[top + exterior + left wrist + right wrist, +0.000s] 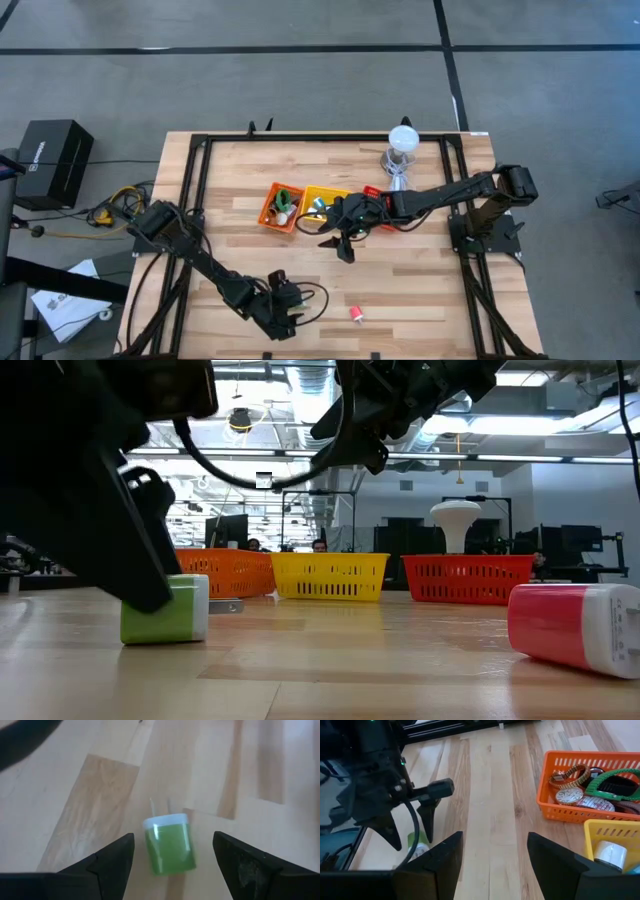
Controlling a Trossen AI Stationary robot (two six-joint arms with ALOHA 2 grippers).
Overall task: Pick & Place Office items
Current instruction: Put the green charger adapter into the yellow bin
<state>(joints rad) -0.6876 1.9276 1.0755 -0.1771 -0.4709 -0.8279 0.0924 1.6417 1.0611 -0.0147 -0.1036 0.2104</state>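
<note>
A small green plug piece [170,850] with a white cap and two prongs lies on its side on the table. My left gripper [172,837] is open and low over it near the table's near edge, one finger on each side and a gap on both. In the low view the green piece [168,610] shows just behind a dark finger. A red piece with a white cap [575,625] lies on its side to the right, also seen from above [357,313]. My right gripper [338,243] hangs open above the table's middle, in front of the baskets.
Orange basket [283,207], yellow basket [322,205] and red basket [465,578] stand in a row at mid-table. The orange basket [590,785] holds watches and green and black pieces. A lamp with a white top [402,145] stands near the far edge. Bare wood lies between the two arms.
</note>
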